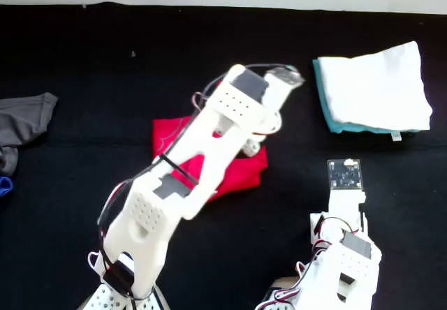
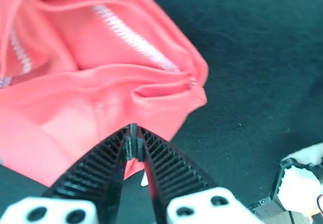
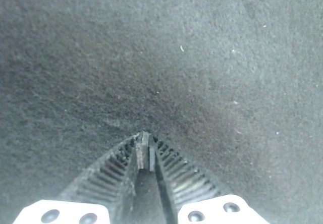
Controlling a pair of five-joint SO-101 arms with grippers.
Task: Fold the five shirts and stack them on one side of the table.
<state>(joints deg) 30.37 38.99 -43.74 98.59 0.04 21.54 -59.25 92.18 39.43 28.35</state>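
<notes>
- High view: crumpled red cotton shirt [image 1: 241, 170] lies mid-table on the black felt table cover [image 1: 105, 58], with the left arm [image 1: 209, 135] stretched across it.
- Left wrist view: left gripper [image 2: 132, 144] has its black ribbed fingers [image 2: 101, 168] pressed together, tips right at the red shirt's [image 2: 101, 82] near edge. Can't tell if any cloth is pinched.
- Red folds with white stitching bunch up just beyond those tips; bare black cover off to one side of them.
- Right wrist view: right gripper [image 3: 145, 151] has its fingers together too, nothing between them, tips close over the bare cover [image 3: 161, 47].
- Folded white shirt [image 1: 374, 86] sits on a folded teal shirt [image 1: 328, 118], well apart from both grippers, beyond the right arm [image 1: 346, 254].
- Loose grey shirt [image 1: 24, 118] lies at the table edge, far from the left fingers; a blue cloth scrap [image 1: 4, 184] is just beside it.
</notes>
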